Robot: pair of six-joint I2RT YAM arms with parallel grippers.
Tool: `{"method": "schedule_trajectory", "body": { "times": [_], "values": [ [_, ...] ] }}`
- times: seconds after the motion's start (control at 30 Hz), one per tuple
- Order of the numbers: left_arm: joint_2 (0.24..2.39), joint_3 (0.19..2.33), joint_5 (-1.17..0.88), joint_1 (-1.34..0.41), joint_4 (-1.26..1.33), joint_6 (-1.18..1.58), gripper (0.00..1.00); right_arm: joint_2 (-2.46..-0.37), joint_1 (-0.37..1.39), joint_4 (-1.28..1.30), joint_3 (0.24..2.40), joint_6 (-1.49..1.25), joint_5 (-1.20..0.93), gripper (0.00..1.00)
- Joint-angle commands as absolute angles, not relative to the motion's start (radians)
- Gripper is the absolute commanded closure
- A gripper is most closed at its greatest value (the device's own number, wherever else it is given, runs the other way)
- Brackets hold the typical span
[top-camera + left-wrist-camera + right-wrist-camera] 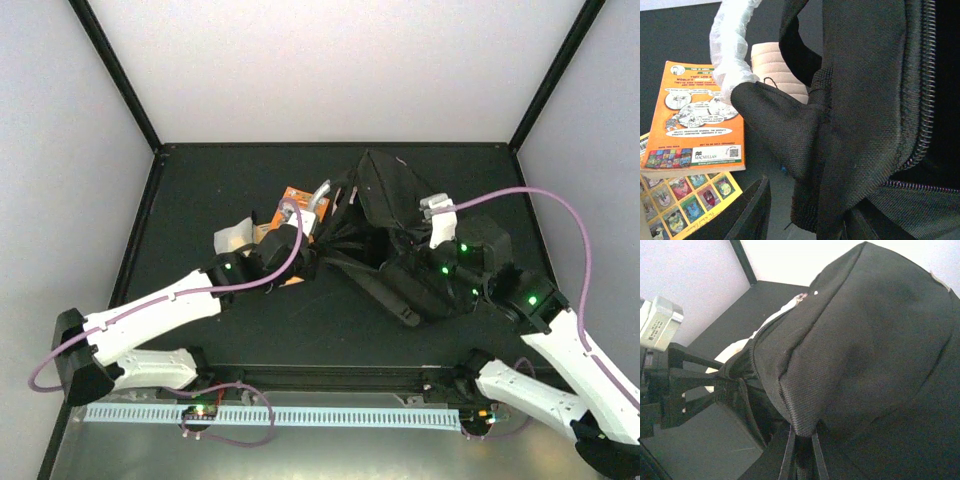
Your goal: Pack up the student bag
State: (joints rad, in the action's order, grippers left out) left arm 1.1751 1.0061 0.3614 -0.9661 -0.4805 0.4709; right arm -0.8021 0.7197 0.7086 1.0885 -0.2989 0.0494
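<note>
Top view: the student bag (385,215) lies at centre-right of the desk (200,180), its long axis running from upper middle to lower right. The left tool (305,255) is at the bag's left end, the right tool (420,275) at its lower right.

Left wrist view: the left tool (807,220) straddles a fabric fold just below the grey handle (732,45). Whether it pinches, I cannot tell. The open zipper (925,75) lies to the right.

Right wrist view: the right tool (802,460) is together, clamped on a bag corner.

We see a dark tabletop (200,190) carrying a black backpack (385,200) slumped right of centre, an orange book (700,120) just left of it overlapping a yellow picture sheet (685,200), and a pale packet (232,238) farther left.
</note>
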Motion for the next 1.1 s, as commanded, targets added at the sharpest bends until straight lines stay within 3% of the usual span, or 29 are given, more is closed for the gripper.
{"method": "schedule_trajectory", "body": {
  "times": [0.0, 0.13, 0.4, 0.6, 0.73, 1.07],
  "values": [
    [1.157, 0.981, 0.436, -0.921, -0.619, 0.462, 0.65, -0.75, 0.71, 0.608, 1.109, -0.285, 0.098, 0.98],
    [1.104, 1.007, 0.363, -0.919, -0.578, 0.411, 0.59, -0.781, 0.71, 0.628, 1.113, -0.273, 0.082, 0.98],
    [0.974, 1.025, 0.177, -0.891, -0.423, 0.339, 0.18, -0.787, 0.71, 0.622, 1.104, -0.225, -0.008, 0.98],
    [1.036, 1.117, -0.062, -0.811, -0.39, 0.345, 0.05, -0.797, 0.71, 0.617, 1.1, -0.211, -0.061, 0.98],
    [1.12, 1.208, -0.121, -0.794, -0.43, 0.31, 0.07, -0.803, 0.71, 0.616, 1.099, -0.214, -0.073, 0.98],
    [1.306, 1.353, -0.082, -0.792, -0.566, 0.226, 0.4, -0.815, 0.709, 0.607, 1.107, -0.218, -0.092, 0.98]
  ]
}}
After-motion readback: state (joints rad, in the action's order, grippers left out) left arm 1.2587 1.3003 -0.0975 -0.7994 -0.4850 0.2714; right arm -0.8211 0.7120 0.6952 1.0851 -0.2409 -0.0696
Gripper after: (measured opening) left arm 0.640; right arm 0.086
